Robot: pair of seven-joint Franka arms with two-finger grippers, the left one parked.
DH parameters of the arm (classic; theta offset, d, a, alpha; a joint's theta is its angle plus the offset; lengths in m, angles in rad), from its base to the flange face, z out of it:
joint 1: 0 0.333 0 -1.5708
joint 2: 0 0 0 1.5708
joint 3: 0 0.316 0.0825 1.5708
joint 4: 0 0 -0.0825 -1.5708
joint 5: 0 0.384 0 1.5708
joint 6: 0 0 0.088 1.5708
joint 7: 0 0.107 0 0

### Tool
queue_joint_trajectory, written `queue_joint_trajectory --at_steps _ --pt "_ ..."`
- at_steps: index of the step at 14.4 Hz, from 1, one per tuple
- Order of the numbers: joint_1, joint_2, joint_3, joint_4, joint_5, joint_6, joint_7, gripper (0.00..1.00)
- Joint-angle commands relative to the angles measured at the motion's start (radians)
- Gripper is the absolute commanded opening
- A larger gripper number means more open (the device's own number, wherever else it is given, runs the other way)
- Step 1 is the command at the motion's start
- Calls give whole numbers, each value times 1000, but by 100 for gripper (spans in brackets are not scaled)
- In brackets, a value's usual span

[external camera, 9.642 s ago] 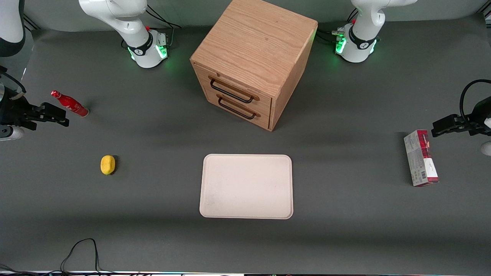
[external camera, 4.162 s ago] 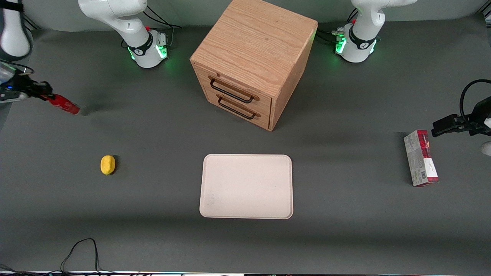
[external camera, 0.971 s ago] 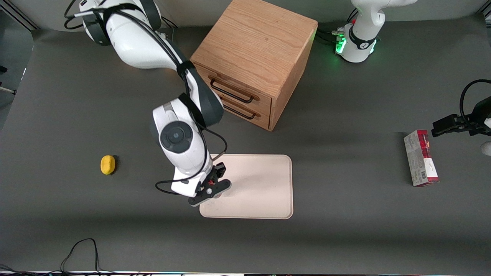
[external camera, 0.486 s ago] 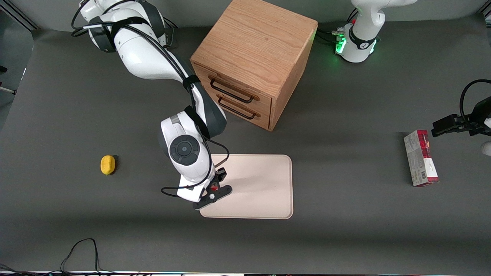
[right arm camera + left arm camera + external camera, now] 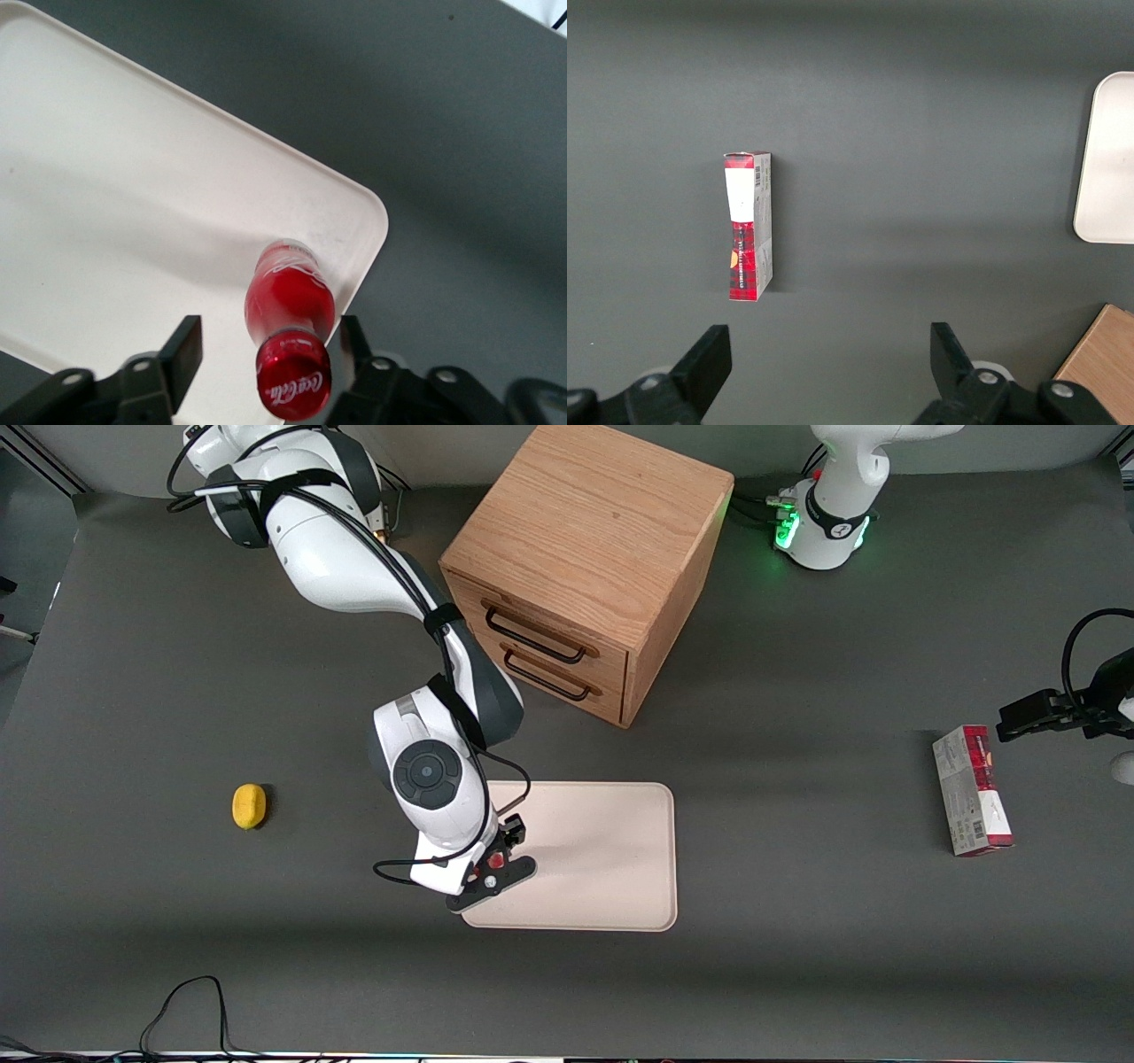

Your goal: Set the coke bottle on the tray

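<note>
Red coke bottle upright on cream tray, near its corner

The right arm reaches from its base down over the tray, with the wrist bent downward. The gripper hangs above the tray's corner nearest the working arm's end. Its jaws stand apart, one on each side of the bottle, not touching it.

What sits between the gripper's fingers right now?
The coke bottle, standing on the tray near a corner; the right wrist view shows the gripper open around it.
</note>
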State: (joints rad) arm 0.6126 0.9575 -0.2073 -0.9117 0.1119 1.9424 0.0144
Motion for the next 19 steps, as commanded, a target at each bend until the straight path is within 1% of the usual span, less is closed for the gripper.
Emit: queue_joint_trajectory --at_steps 1,3,8,11,13,15,16,17,19 --pt "4 -66 -4 -9 -14 -29 15 100" --pt "7 -130 -6 -7 -14 -129 18 100" --pt "13 -319 -7 -9 -17 -321 27 100" --pt "6 -411 -12 -12 -35 -445 22 100" --pt "6 -459 -68 -27 -35 -509 10 100" --pt "-4 -537 -105 -112 -32 -517 4 100" --pt "-49 -586 -100 -171 -31 -508 4 100" --pt "-115 -626 -81 -229 -23 -502 4 100" --pt "-253 -703 9 -321 -24 -461 4 100"
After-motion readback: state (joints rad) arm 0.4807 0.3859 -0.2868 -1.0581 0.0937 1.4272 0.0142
